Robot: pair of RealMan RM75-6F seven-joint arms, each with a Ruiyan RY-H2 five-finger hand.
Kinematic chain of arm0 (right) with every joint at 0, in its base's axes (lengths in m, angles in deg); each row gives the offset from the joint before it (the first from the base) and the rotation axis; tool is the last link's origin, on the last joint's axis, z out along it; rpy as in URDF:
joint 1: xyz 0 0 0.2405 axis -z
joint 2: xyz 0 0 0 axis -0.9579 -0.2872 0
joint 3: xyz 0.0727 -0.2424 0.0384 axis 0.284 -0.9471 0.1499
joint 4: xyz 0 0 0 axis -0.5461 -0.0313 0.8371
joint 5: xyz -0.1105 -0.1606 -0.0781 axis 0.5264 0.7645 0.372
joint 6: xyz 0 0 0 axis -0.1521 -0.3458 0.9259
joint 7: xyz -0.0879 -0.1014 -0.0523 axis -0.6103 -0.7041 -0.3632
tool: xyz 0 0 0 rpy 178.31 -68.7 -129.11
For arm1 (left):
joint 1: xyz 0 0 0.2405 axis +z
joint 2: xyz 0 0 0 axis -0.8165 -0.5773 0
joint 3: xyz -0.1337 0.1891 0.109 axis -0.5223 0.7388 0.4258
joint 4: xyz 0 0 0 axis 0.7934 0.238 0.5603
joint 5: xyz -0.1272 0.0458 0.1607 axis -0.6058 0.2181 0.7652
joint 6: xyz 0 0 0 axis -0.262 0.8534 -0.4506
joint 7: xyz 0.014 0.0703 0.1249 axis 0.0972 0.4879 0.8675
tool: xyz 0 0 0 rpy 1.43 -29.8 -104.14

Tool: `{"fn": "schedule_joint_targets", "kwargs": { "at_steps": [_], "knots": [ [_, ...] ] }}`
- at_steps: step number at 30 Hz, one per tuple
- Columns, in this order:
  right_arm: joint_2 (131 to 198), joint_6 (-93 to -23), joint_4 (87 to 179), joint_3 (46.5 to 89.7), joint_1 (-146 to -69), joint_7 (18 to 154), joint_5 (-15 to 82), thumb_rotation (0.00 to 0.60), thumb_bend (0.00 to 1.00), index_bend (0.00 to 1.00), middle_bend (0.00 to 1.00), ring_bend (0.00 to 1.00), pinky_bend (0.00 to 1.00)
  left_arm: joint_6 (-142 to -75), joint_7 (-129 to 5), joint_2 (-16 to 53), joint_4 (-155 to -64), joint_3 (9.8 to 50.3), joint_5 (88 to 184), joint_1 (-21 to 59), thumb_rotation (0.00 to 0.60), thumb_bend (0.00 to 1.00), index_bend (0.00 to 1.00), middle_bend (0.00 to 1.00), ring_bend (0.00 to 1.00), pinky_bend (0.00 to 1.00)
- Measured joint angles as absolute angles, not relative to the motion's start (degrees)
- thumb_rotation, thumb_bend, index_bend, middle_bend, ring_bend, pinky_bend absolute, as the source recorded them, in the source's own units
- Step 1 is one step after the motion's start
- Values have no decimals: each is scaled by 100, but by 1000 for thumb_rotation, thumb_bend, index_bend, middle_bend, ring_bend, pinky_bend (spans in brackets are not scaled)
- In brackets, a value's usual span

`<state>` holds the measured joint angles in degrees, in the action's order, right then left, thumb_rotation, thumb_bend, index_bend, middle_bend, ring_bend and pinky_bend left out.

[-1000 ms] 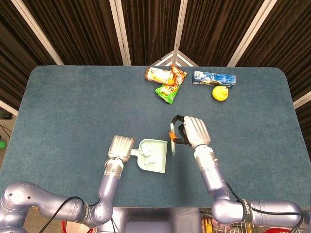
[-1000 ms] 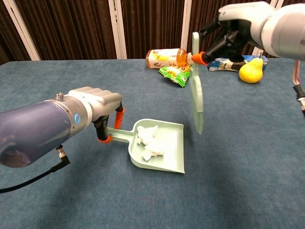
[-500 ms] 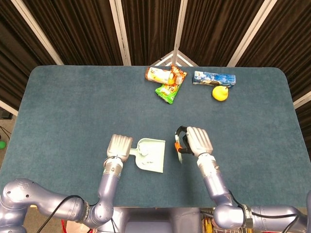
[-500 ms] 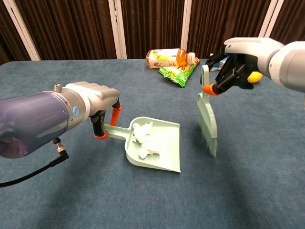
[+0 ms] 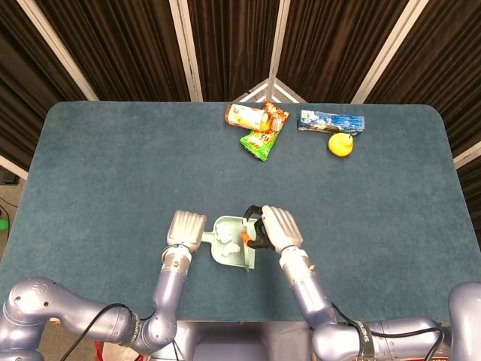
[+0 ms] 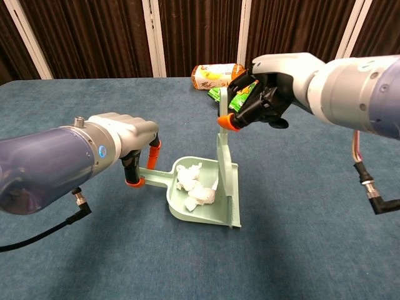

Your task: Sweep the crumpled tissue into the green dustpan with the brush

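Fingers (image 6: 253,107) of the right hand (image 6: 275,87) clamp the brush (image 6: 226,175) upright at the green dustpan (image 6: 220,215), whose handle the left hand (image 6: 125,140) grips, crumpled tissue (image 6: 195,184) inside, bristles hard to make out, on the desk (image 6: 312,212).

Bright, even overhead light; sharp.

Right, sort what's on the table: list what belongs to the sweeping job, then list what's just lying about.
In the job:
green dustpan, held by the left hand
crumpled tissue, lying in the dustpan
brush, held by the right hand

Lying about, at the far edge:
orange bottle
green snack bag
blue packet
yellow pear
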<state>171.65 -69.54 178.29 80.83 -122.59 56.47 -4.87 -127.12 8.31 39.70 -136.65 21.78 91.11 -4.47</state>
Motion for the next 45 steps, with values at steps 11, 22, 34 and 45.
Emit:
{"fn": "schedule_joint_targets", "kwargs": {
  "at_steps": [11, 22, 34, 45],
  "knots": [
    [17043, -6717, 18133, 8584, -12303, 6107, -1103, 600, 648, 874, 911, 922, 874, -12717, 775, 4069, -13611, 2182, 9161, -480, 600, 606, 650, 1000, 1000, 950],
    [16468, -6439, 18298, 9041, -12173, 6750, -1447, 600, 648, 874, 911, 922, 874, -12772, 777, 4124, -13616, 2208, 9214, -492, 600, 605, 642, 1000, 1000, 950],
    [16036, -6364, 18194, 8840, -12051, 6913, -1166, 600, 648, 873, 911, 922, 874, -12742, 752, 4064, -13712, 2311, 9248, -416, 600, 27, 373, 995, 989, 950],
    [15735, -6233, 18001, 8663, -11913, 7110, -1030, 600, 648, 874, 911, 922, 874, -12668, 431, 3364, -14300, 2412, 9525, -157, 600, 0, 280, 916, 932, 936]
  ]
}}
